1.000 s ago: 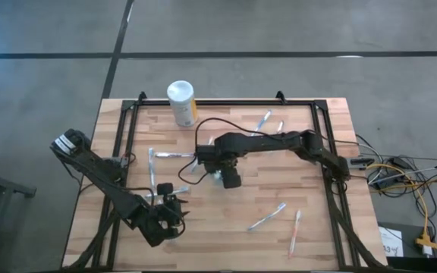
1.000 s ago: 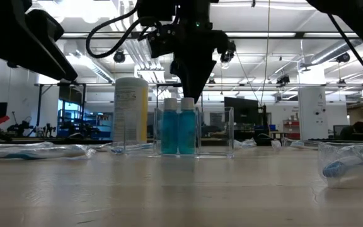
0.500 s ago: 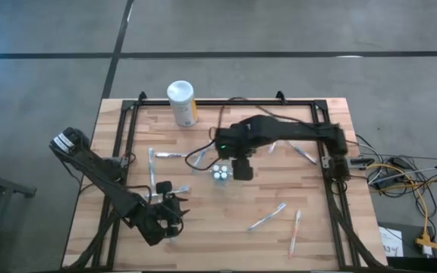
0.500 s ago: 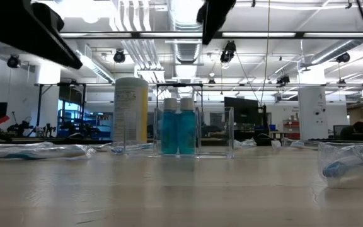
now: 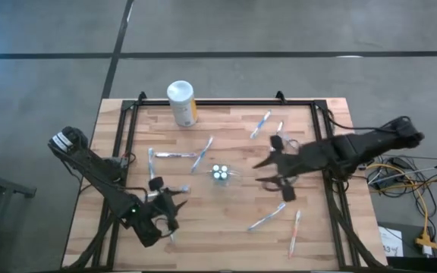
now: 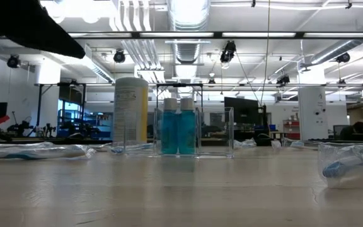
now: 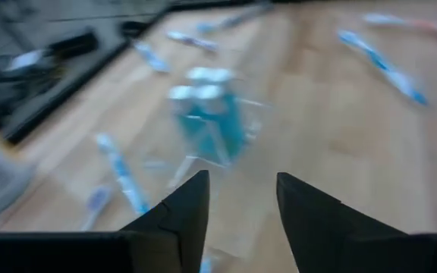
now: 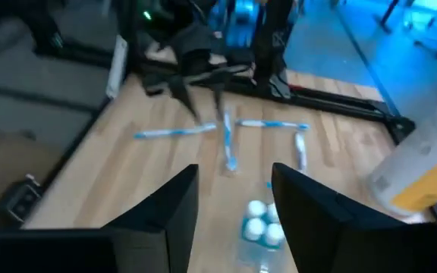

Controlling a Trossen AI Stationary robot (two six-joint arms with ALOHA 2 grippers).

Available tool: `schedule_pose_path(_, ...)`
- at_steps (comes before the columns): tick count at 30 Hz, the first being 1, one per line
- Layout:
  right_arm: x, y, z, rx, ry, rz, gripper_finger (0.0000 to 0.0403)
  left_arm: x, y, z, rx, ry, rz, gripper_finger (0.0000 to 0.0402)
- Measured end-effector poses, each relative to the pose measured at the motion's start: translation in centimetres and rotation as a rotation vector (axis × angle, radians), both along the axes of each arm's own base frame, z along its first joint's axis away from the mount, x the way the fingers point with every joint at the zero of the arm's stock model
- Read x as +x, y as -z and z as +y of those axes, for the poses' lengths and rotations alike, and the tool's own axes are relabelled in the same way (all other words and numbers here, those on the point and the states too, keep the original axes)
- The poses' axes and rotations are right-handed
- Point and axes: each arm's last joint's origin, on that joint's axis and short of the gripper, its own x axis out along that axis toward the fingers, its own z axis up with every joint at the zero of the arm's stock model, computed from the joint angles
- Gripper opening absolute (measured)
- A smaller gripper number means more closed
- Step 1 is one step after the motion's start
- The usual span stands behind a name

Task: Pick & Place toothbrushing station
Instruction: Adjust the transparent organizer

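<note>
A clear cup [image 5: 220, 174] stands upright mid-table with teal, white-capped tubes [image 6: 178, 129] standing inside it. Thin white and light-blue toothbrushes lie flat around it, such as one [image 5: 202, 155] just beyond the cup and one [image 5: 268, 218] nearer the front right. My right gripper [image 5: 264, 172] hangs open above the table to the right of the cup and holds nothing; its wrist view looks down on the tube caps [image 8: 262, 220]. My left gripper [image 5: 165, 210] waits open near the front left and faces the cup [image 7: 211, 117].
A white canister with a yellow label [image 5: 180, 102] stands at the far edge, left of centre. More toothbrushes lie at the far right [image 5: 260, 121] and front right [image 5: 294, 231]. A black frame [image 5: 120, 144] borders the wooden tabletop.
My right gripper has risen from just over the cup and swung back toward the table's right edge, tipping from pointing down to nearly level. The cup and its tubes have stayed in place.
</note>
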Motion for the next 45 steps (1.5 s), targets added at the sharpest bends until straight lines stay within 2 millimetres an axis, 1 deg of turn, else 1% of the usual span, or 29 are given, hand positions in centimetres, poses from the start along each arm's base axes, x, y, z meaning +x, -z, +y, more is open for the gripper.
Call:
schedule_pose_path(2,-1.3,2.8,-0.4,0.052,0.014,-0.053,0.0152,-0.1,0.3,0.8,-0.028,-0.090,-0.042,0.0141)
schedule_pose_path(5,-2.6,7.3,-0.7,0.103,0.027,-0.132,0.0131,-0.1,1.2,2.0,-0.077,-0.181,-0.074,0.0107)
schedule_pose_path(7,-3.0,10.0,-0.8,0.123,0.027,-0.194,0.0111,-0.1,2.0,2.6,-0.095,-0.212,-0.086,0.0077)
schedule_pose_path(10,-3.6,13.9,-0.9,0.144,0.024,-0.244,0.0073,0.0,3.3,3.2,-0.136,-0.237,-0.121,0.0019)
schedule_pose_path(11,-3.7,15.0,-1.0,0.147,0.026,-0.252,0.0061,0.0,3.7,3.4,-0.153,-0.240,-0.129,0.0010)
schedule_pose_path(13,-4.1,17.0,-1.1,0.164,0.029,-0.261,0.0036,0.1,4.4,3.8,-0.191,-0.247,-0.147,0.0009)
schedule_pose_path(15,-4.2,18.2,-1.1,0.185,0.025,-0.269,0.0016,0.1,5.1,4.2,-0.226,-0.254,-0.148,0.0009)
schedule_pose_path(17,-4.2,19.4,-1.0,0.195,0.026,-0.245,0.0011,0.3,5.5,4.8,-0.255,-0.276,-0.165,0.0005)
schedule_pose_path(19,-3.9,20.0,-0.8,0.191,0.023,-0.225,0.0009,0.4,5.8,5.3,-0.279,-0.297,-0.183,0.0004)
schedule_pose_path(22,-2.6,19.7,-0.2,0.194,-0.028,-0.209,0.0009,0.7,6.1,5.8,-0.281,-0.296,-0.185,0.0005)
schedule_pose_path(24,-1.7,19.8,0.3,0.171,-0.097,-0.154,0.0008,0.9,6.2,6.1,-0.284,-0.302,-0.196,0.0004)
schedule_pose_path(28,0.7,19.9,1.4,0.138,-0.180,-0.059,0.0008,1.1,6.2,6.5,-0.285,-0.321,-0.197,0.0003)
schedule_pose_path(31,2.5,20.6,2.0,0.109,-0.178,0.037,0.0008,1.2,6.2,6.8,-0.292,-0.325,-0.185,0.0004)
schedule_pose_path(34,4.3,20.8,2.5,0.079,-0.178,0.098,0.0008,1.3,6.3,6.9,-0.293,-0.330,-0.181,0.0002)
schedule_pose_path(36,5.4,21.0,2.8,0.051,-0.152,0.135,0.0008,1.4,6.3,7.1,-0.291,-0.338,-0.181,0.0003)
schedule_pose_path(41,7.3,21.6,2.9,-0.038,0.009,0.231,0.0008,1.1,6.9,7.8,-0.295,-0.371,-0.183,0.0002)
schedule_pose_path(45,7.7,21.8,2.8,-0.072,0.097,0.290,0.0008,0.8,7.3,8.1,-0.307,-0.391,-0.186,0.0003)
